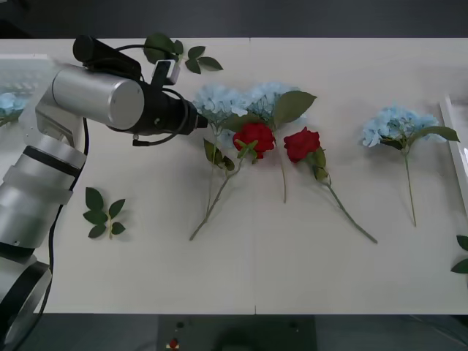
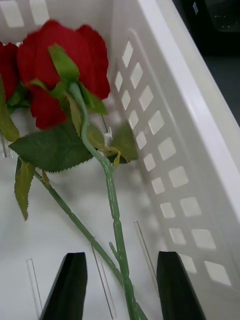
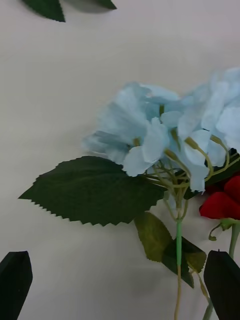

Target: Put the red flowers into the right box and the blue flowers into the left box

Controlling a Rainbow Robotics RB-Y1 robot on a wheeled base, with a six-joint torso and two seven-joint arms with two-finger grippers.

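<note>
Above the white table (image 1: pixel 248 270), the left gripper (image 3: pixel 120 287) hangs with black fingers spread over a pale sky-blue fluffy flower (image 3: pixel 150 135), beside a deep red rose (image 1: pixel 254 137). Inside the white perforated-wall right box (image 2: pixel 165 115), the right gripper (image 2: pixel 122 285) stands released around a red rose's green stem (image 2: pixel 114 210).

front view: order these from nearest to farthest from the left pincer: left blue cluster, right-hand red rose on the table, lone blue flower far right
1. left blue cluster, right beside the left pincer
2. right-hand red rose, mid-table
3. lone blue flower, far right, near the right box
</note>
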